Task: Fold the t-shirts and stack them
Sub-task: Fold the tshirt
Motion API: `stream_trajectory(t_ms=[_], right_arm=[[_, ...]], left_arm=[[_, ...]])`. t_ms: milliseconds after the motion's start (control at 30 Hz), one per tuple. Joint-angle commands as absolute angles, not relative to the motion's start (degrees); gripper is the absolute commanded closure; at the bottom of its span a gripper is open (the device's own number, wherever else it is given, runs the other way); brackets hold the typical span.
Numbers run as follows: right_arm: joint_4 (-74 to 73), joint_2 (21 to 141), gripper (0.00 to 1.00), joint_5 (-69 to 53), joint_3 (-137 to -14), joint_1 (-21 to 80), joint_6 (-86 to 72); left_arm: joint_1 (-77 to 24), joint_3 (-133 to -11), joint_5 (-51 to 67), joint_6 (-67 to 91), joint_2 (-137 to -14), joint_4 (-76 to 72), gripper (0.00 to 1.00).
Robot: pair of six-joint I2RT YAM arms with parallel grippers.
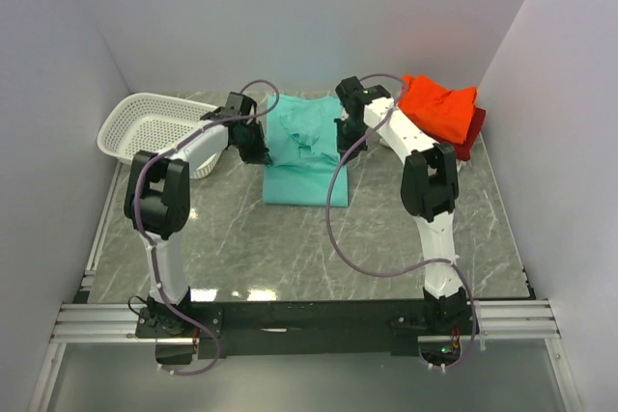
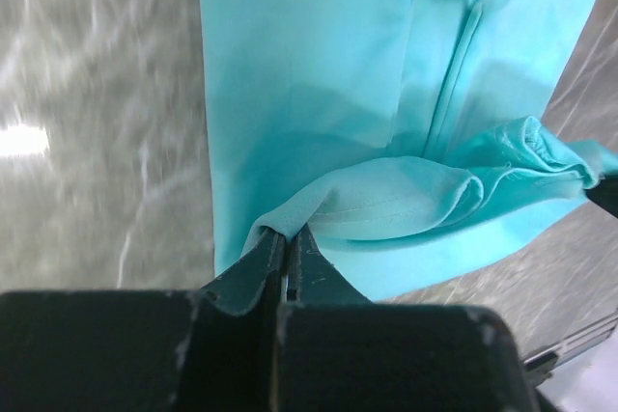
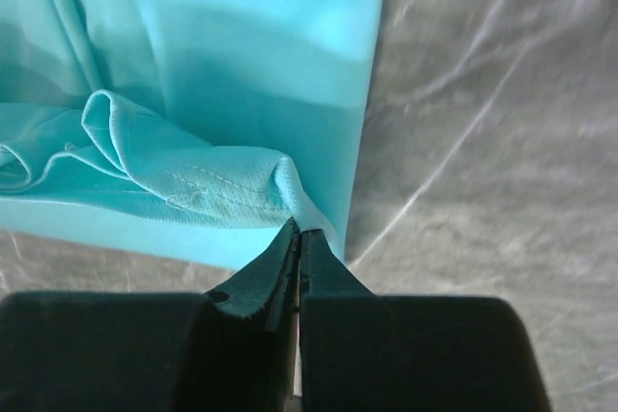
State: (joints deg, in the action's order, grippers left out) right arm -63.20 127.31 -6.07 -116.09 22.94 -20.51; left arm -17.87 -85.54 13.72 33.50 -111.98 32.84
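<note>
left gripper [image 2: 286,243], closest in its wrist view, is clenched on a pinched fold at the left edge of the teal t-shirt [image 1: 301,156]. right gripper [image 3: 298,236] is likewise clamped on a hemmed fold at the shirt's right edge. the shirt lies mid-way across the grey marbled table [image 1: 290,248], its cloth bunched between the two grippers. an orange-red t-shirt [image 1: 439,108] sits on a dark red t-shirt [image 1: 471,137] at the far right. a white mesh basket [image 1: 145,127] stands far left.
</note>
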Motion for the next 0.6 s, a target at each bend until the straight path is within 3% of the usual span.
stream_trajectory(t_ms=[0, 367, 400, 433, 467, 500, 533, 567], right_arm=[[-66.09, 130.86, 1.0, -7.64, -123.21, 21.62, -18.72], [-61.71, 136.23, 1.0, -13.7, -128.67, 18.9, -18.98], [-60.13, 136.49, 1.0, -14.41, -128.67, 18.72, -19.07], [-59.42, 136.58, 0.92, -15.11, -128.76, 18.63, -19.16], [-58.11, 136.84, 0.66, -16.86, -129.11, 18.63, -19.25], [-57.57, 136.85, 0.53, -17.4, -129.11, 18.55, -19.51], [-57.05, 136.32, 0.41, -18.36, -129.11, 18.54, -19.86], [-56.17, 136.06, 0.38, -18.54, -128.94, 18.54, -19.86]], left_arm=[[-16.26, -91.66, 17.75, 31.73, -115.65, 31.64, 0.99], [-13.89, -98.09, 21.27, 31.64, -122.25, 30.85, 1.0], [-13.8, -98.26, 21.62, 31.81, -122.6, 30.59, 0.95], [-13.71, -98.52, 22.23, 31.9, -122.61, 30.15, 0.84], [-13.54, -98.61, 22.41, 32.34, -122.61, 29.45, 0.55], [-13.54, -98.79, 22.76, 32.52, -122.52, 29.1, 0.41], [-13.54, -98.79, 22.85, 32.87, -122.0, 28.31, 0.29], [-13.54, -98.79, 22.85, 33.05, -121.73, 28.04, 0.15]])
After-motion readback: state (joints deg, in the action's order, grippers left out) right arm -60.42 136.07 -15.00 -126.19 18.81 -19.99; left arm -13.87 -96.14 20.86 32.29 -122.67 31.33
